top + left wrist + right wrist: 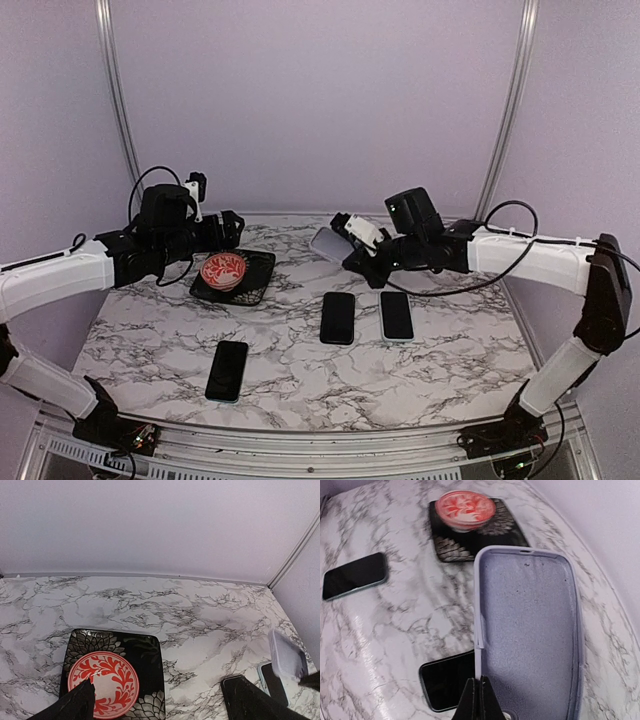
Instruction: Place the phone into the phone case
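right gripper [480, 696] closed on phone case [530, 630] edge, case held above table [440, 370] | left gripper [160, 682] wide open, empty | phones [338, 318] flat on table, none inside case | fitting not yet done

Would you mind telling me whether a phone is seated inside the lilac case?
No, the right wrist view shows the phone case with its inner lining bare and nothing seated in it.

Top external: we look down from high at the near edge, over the whole bench [300, 390];
Left wrist: we face the back wall [150, 525], low;
Right wrist: we sit close above the phone case [527, 630];
Shared: red bowl [223, 270] in all three
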You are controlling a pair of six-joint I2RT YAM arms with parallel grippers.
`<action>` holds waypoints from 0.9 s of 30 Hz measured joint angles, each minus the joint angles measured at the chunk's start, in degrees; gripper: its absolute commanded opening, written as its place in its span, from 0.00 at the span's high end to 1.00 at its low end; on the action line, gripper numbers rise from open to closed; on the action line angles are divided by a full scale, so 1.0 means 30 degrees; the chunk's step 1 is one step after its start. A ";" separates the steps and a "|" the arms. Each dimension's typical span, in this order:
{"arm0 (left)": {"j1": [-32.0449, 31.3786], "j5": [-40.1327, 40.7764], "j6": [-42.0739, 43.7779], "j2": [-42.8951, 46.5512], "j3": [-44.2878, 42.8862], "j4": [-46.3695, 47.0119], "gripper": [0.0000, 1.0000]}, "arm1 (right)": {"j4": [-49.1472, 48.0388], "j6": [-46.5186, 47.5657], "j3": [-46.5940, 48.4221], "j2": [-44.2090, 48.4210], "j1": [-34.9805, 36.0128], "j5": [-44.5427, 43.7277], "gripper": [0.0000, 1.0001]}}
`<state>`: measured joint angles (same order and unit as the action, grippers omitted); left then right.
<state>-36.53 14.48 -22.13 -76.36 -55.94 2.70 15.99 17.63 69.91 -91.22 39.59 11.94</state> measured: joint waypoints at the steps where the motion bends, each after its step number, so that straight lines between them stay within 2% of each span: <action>1: 0.0189 0.0073 0.0000 0.0350 0.0233 0.0000 0.01 | 0.0022 0.0998 -0.0678 0.0197 0.0925 0.0357 1.00; 6: 0.0379 0.0044 -0.0335 0.0721 0.0882 -0.0029 0.04 | 0.1290 0.7213 -0.3191 0.0299 0.4801 0.3220 1.00; 11: 0.0379 -0.1530 -0.1239 0.0452 0.1552 0.0000 0.21 | 0.3002 1.1861 -0.3308 -0.0510 0.6710 0.4634 1.00; 13: 0.0372 -0.2586 -0.1508 -0.0044 0.1676 0.0000 0.23 | 0.3599 1.3325 -0.2929 -0.1297 0.6987 0.4590 0.97; 17: 0.0153 -0.4546 -0.1661 -0.1333 0.1894 -0.0095 0.26 | 0.4583 1.5329 -0.1858 -0.3286 0.7206 0.4160 0.88; 21: -0.0765 -0.4969 -0.1297 -0.1610 0.2142 -0.0729 0.30 | 0.5238 1.6830 -0.1246 -0.4517 0.7235 0.3475 0.79; 23: -0.1443 -0.4954 -0.0984 -0.1610 0.2142 -0.1042 0.35 | 0.5406 1.7107 -0.1064 -0.4641 0.7249 0.3235 0.76; 27: -0.3031 -0.5151 -0.0401 -0.1668 0.2251 -0.1668 0.55 | 0.5115 1.6160 -0.1195 -0.3738 0.7286 0.2980 0.79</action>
<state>-45.63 -0.97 -23.33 -81.36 -49.19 -2.31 31.33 66.11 66.32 -102.43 61.45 20.88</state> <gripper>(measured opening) 0.551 0.237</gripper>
